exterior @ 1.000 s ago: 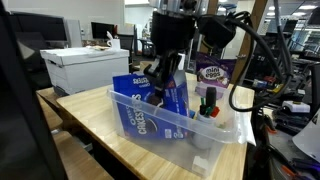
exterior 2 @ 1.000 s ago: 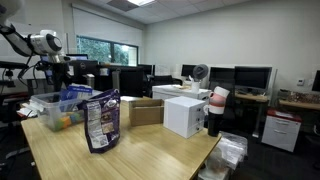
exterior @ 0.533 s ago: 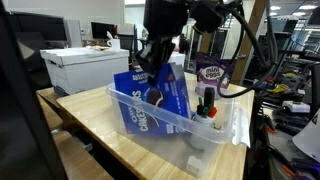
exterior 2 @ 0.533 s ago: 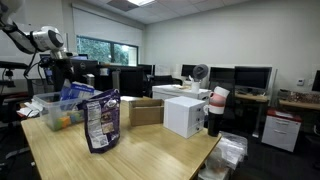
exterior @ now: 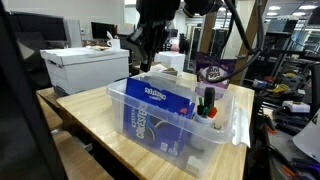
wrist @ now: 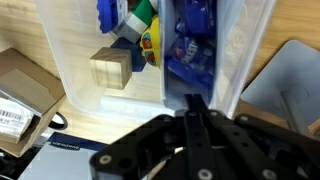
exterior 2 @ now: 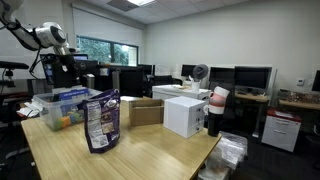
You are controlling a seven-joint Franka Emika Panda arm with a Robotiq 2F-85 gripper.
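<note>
Jaws: together with nothing between them. I hang above the bin (exterior: 225, 135), over the blue bag (exterior: 160, 105) and clear of the rim.

Blue bag: it lies on a slant inside the bin, taking up the left and middle in an exterior view. Its upper end is about level with the rim. It looks too long to lie flat, which would explain why it rests propped against the wall.

Wrist view: the blue bag (wrist: 195, 45) sits straight ahead of my closed tips, the nearest thing to me.

Bin: clear plastic, standing on the wooden table (exterior: 90, 125) close to its right edge. The see-through walls let every item show from the side.

Markers (exterior: 207, 103): these stand crowded at the right end of the bin, just beside the bag. The walls and the bag seem to keep them upright.

Wooden block (wrist: 112, 70): it rests on the bin floor to the left of the bag, apart from it.

Purple bag (exterior: 213, 72): this one stands upright just beyond the bin's far wall, outside it.

White box (exterior: 85, 68): it sits at the far left of the table, well apart from the bin.

Dark snack bag (exterior 2: 98, 120): it stands on its own base on the table, near the bin (exterior 2: 50, 108) but outside it.
</note>
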